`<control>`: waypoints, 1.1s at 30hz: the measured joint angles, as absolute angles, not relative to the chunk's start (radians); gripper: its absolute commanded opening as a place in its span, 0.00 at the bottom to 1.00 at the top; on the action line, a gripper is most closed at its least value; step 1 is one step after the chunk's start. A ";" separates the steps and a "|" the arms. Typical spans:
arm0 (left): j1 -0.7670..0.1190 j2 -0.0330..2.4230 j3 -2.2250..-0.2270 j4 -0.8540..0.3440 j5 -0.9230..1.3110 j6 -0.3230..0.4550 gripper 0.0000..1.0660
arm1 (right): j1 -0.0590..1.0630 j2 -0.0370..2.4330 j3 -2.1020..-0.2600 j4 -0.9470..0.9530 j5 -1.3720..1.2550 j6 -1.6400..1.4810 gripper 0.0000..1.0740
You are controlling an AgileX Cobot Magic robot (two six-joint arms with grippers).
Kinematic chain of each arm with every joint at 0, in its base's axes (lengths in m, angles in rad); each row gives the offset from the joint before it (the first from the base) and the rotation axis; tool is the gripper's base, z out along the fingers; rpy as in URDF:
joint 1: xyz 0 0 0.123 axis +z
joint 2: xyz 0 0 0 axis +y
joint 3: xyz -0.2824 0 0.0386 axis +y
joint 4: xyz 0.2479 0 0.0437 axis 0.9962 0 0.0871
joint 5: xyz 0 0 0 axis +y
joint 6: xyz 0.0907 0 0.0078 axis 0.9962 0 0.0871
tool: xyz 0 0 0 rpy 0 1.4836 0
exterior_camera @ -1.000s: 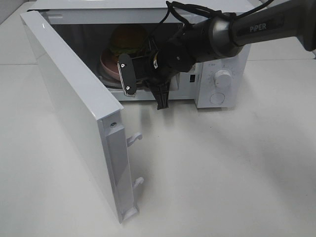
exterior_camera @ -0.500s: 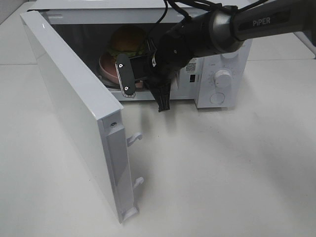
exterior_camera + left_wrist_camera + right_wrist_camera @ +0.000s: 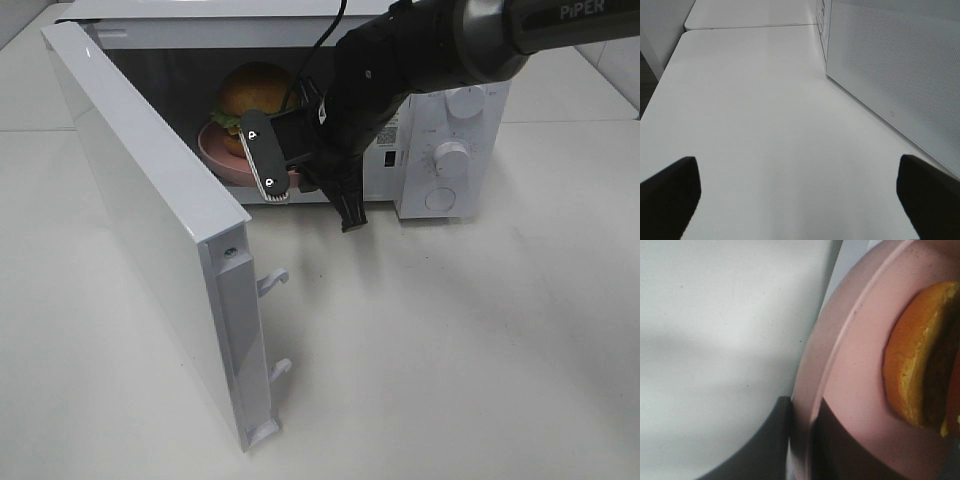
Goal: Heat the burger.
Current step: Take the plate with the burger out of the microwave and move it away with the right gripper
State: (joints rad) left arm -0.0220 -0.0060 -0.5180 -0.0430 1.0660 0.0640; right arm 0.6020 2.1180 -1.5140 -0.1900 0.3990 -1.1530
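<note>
1 slip looks possible: the right gripper (image 3: 300,168), pinching the pink plate (image 3: 222,157) rim, could tip the burger (image 3: 252,95) inside the microwave (image 3: 440,120), while the left gripper (image 3: 800,187) stays spread.

Burger (image 3: 250,95) partly hidden behind right tool (image 3: 305,185).

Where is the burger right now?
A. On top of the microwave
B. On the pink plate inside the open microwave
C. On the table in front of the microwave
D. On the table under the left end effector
B. The exterior high view shows the burger on the pink plate within the microwave cavity, with the door swung open; the right wrist view shows its bun on that plate too.
</note>
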 measured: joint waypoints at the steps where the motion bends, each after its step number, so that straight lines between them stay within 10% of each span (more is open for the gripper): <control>1: -0.022 -0.006 -0.518 -0.043 1.066 0.064 0.94 | 0.602 2.118 -1.514 -0.190 0.399 -1.153 0.00; 33: -0.022 -0.006 -0.518 -0.043 1.066 0.064 0.94 | 0.614 1.838 -1.043 -0.148 0.087 -1.222 0.00</control>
